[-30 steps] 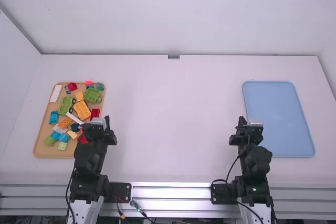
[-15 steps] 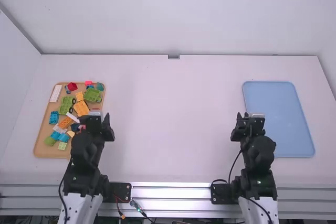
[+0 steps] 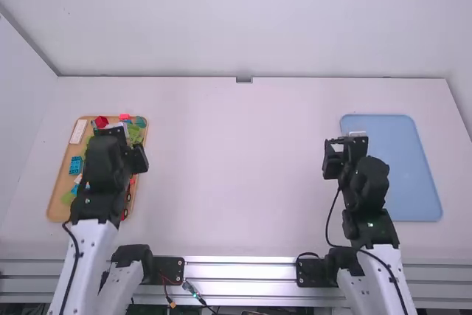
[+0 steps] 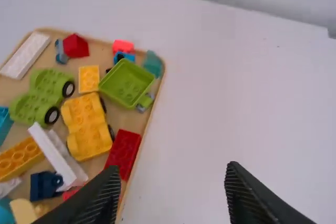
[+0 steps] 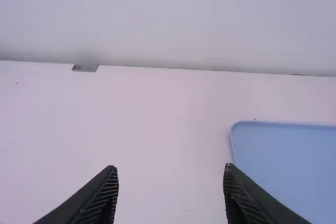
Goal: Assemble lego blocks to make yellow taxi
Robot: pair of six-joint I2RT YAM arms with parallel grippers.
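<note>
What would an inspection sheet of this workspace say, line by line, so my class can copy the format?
Surface: white table, with a wooden tray and a blue tray.
Job's things: yellow wheeled base and small yellow brick in the wooden tray; taxi not built.
Clutter: red brick, green wheeled base and other coloured pieces crowd the wooden tray.
Grippers: left gripper open, over the wooden tray; right gripper open, near the blue tray.
Cables: black cable along the left arm, another by the right; loose leads at the metal rail.
Surroundings: white wall behind.
</note>
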